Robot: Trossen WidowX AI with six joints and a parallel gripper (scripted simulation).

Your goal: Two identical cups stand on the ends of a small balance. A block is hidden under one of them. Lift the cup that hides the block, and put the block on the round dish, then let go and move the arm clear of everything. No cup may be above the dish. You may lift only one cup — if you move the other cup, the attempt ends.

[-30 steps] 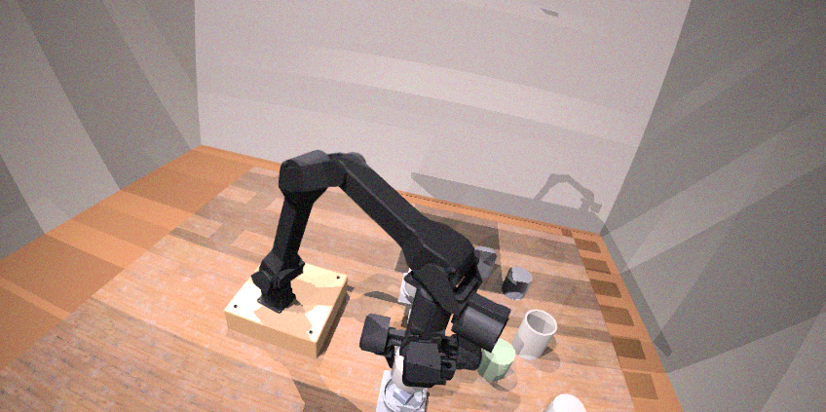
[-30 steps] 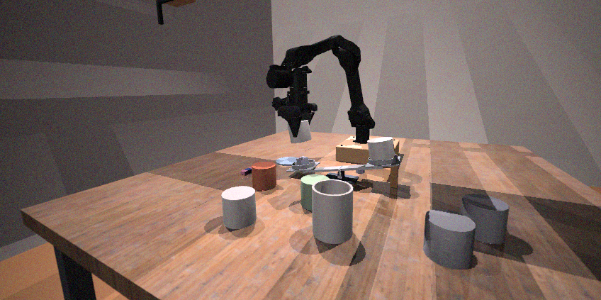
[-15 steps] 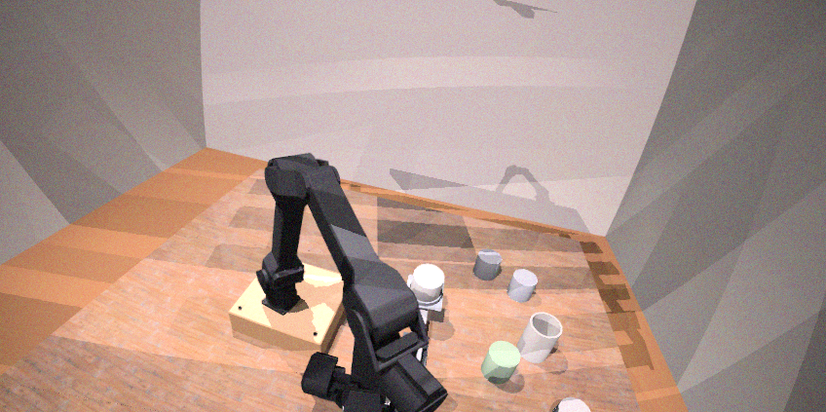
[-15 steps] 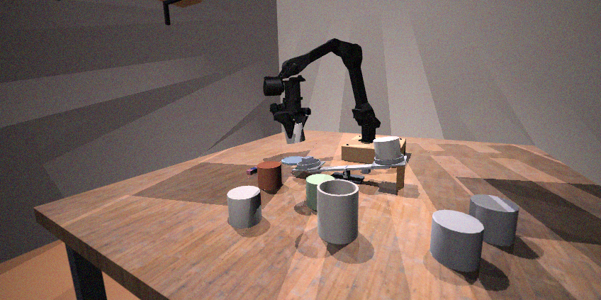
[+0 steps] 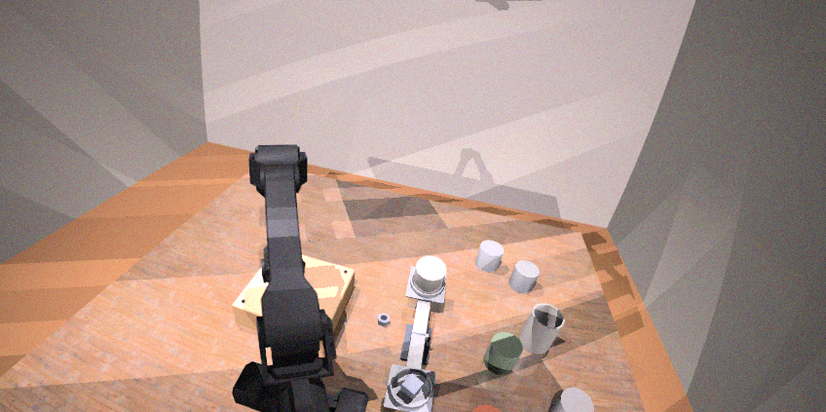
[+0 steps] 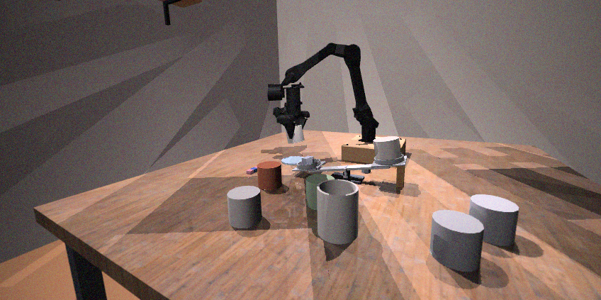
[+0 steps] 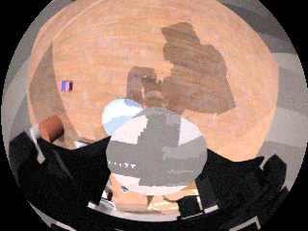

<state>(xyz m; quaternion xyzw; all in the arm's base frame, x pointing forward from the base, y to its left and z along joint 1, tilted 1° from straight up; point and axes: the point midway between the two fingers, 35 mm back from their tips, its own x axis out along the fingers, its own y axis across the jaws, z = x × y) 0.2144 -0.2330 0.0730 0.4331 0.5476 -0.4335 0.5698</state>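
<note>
Above the table, off the low end of the balance [image 6: 349, 167], a lifted cup [image 6: 298, 133] is held clamped between the jaws of the gripper [image 6: 292, 131]. The block [image 5: 410, 386] is left exposed on the balance's near pan, still to be fetched. The other cup [image 6: 387, 150] is seen standing on the raised far pan. The round dish [image 6: 292, 160] lies just beside the block's pan, and in the wrist view the held cup appears, though the fisheye distortion makes this uncertain, to overlap the dish's edge. A fault is therefore risked if the cup is set down or released here, since no cup may be above the dish. A second fault is risked when the block is taken: the beam may be jolted, and the standing cup moved, ending the attempt.
</note>
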